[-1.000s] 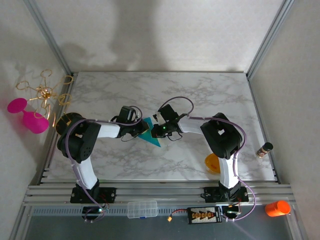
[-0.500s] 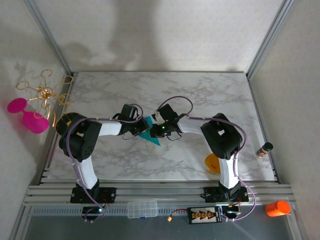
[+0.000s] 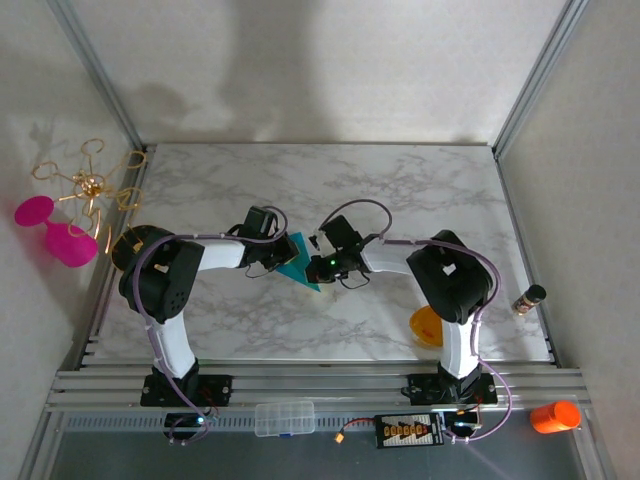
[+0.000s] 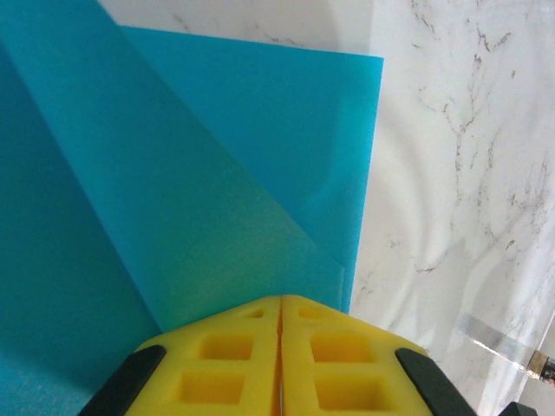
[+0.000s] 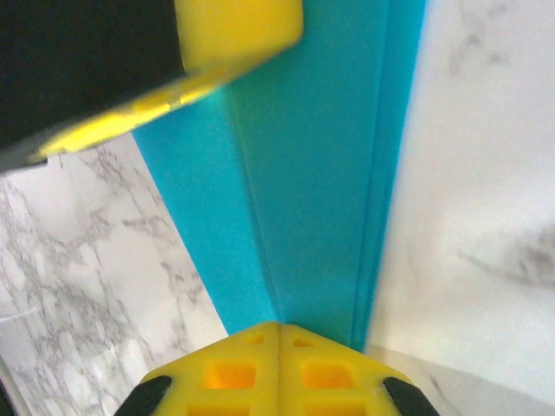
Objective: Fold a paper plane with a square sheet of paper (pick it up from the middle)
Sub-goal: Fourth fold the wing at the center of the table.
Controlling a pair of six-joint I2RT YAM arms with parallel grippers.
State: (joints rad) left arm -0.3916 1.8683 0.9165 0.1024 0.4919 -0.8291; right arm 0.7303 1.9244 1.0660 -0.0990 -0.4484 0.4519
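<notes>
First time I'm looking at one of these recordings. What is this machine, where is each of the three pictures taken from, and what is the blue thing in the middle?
These are two small robot arms bolted at the near edge of a marble table. The wide picture looks down from above and behind them, with the left arm on the left. The other two come from cameras on the wrists; the yellow blocks at the bottom are each gripper's own fingertips. The blue thing is the teal paper, already creased, to be folded into a plane. The left gripper and the right gripper are both shut, each seemingly pinching the paper from its side. An orange bowl sits by the right arm, partly hidden by it.
</notes>
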